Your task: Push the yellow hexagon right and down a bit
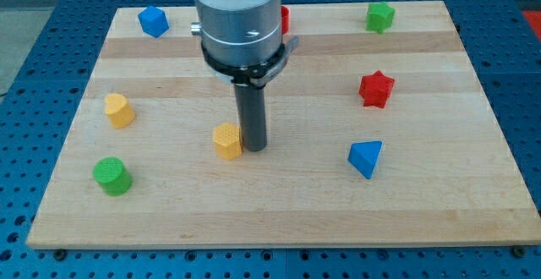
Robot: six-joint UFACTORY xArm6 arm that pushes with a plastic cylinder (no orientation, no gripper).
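The yellow hexagon (227, 140) lies on the wooden board (279, 203) a little left of the middle. My tip (254, 148) stands right against the hexagon's right side, touching it or nearly so. The rod rises from there into the arm's wide grey body (237, 17) at the view's top.
A second yellow block (119, 110) and a green cylinder (112, 176) sit at the left. A blue block (153, 21) is at the top left. A red block (285, 19) shows partly behind the arm. A green star (380, 16), a red star (376, 90) and a blue triangle (365, 158) are at the right.
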